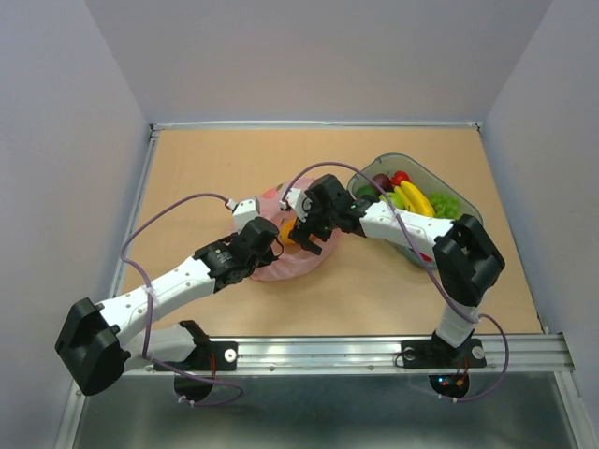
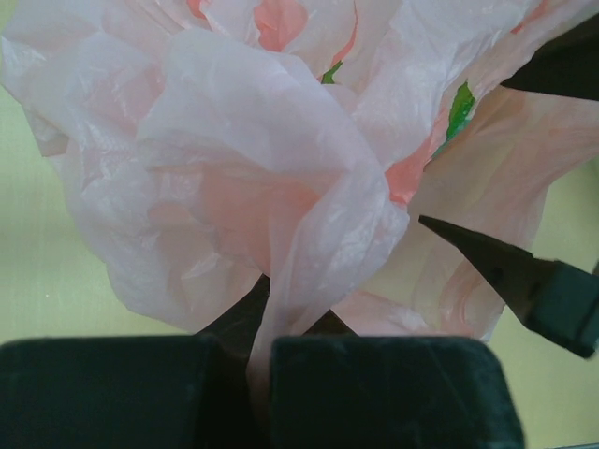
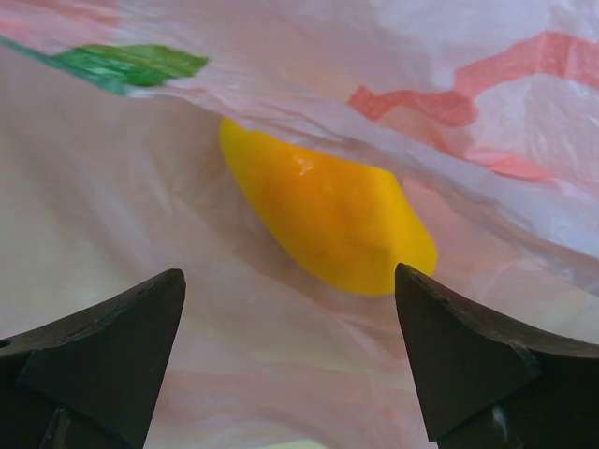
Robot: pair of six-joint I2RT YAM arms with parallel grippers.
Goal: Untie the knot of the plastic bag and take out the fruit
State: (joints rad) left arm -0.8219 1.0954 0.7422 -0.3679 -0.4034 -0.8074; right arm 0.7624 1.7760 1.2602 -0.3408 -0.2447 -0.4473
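The pink plastic bag (image 1: 271,267) lies crumpled at mid-table between both grippers. My left gripper (image 1: 271,246) is shut on a bunched fold of it; in the left wrist view the fold (image 2: 281,281) runs down between the closed fingers (image 2: 374,393). My right gripper (image 1: 304,238) is open, its tips inside the bag's mouth. In the right wrist view an orange-yellow fruit (image 3: 328,220) lies on the plastic just beyond the open gripper (image 3: 290,281); it also shows from above (image 1: 287,229). I cannot make out a tied knot.
A clear bin (image 1: 468,210) at the right holds yellow bananas (image 1: 412,198), green grapes (image 1: 445,203), a red fruit (image 1: 400,178) and a dark purple fruit (image 1: 381,181). Walls enclose the table. A right finger (image 2: 505,271) shows in the left wrist view.
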